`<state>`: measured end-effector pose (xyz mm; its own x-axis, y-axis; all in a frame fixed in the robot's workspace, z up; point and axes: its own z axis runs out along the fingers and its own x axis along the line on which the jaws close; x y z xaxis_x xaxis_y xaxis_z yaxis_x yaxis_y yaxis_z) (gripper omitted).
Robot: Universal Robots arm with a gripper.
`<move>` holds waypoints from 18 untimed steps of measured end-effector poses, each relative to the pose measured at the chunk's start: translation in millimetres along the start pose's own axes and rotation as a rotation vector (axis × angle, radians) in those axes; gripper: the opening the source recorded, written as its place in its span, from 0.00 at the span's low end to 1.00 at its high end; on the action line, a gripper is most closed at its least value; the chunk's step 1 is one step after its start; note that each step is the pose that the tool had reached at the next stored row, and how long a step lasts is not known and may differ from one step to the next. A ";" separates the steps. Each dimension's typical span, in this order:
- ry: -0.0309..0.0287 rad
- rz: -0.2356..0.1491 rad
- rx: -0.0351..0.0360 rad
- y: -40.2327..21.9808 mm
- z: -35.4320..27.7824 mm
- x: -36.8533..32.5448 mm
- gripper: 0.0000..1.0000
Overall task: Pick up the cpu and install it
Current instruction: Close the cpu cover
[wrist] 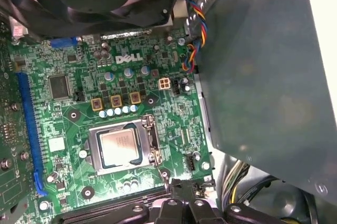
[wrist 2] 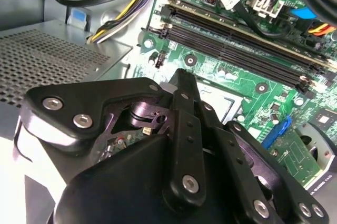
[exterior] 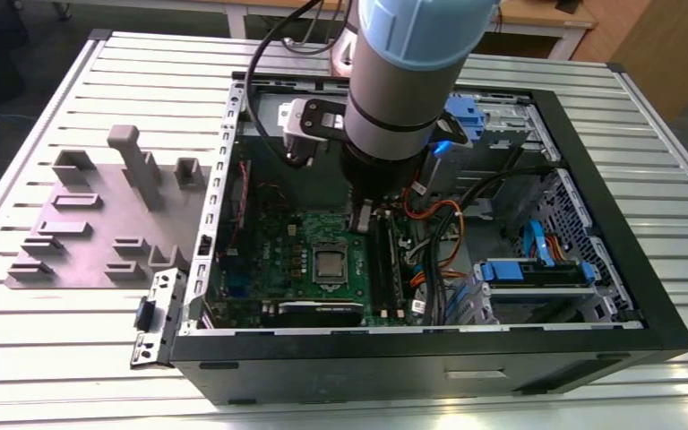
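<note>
Black linkage of the hand (wrist 2: 184, 145) crowds the second wrist view, fingers drawn together into a narrow tip with nothing visibly between them, above the green motherboard (wrist 2: 247, 77) with its memory slots (wrist 2: 237, 40) toward 1 o'clock. In the first wrist view, the cpu (wrist: 119, 146) already sits in the socket frame (wrist: 122, 148), silvery top up, at about 7 o'clock from the frame's centre; the hand's tip (wrist: 181, 195) stands just beside it at 5 o'clock. In the exterior view, the arm (exterior: 398, 98) reaches down into the open computer case (exterior: 607, 296) on the bench (exterior: 81, 358), with the grey tray (exterior: 93, 228) at 9 o'clock. Placement looks done, judging by this; any further move calls for clearing the cables.
</note>
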<state>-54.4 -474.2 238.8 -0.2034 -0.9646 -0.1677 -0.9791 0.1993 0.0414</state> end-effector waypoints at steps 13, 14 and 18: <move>0.0027 -0.079 -0.0104 2.4 -0.4 3.1 0.11; 0.0030 -0.088 -0.0111 2.5 -0.5 3.4 0.11; 0.0032 -0.109 -0.0107 2.0 -0.9 6.1 0.11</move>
<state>-57.6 -479.8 238.8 -0.0957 -0.9810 -0.1686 -0.9953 0.0913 0.0336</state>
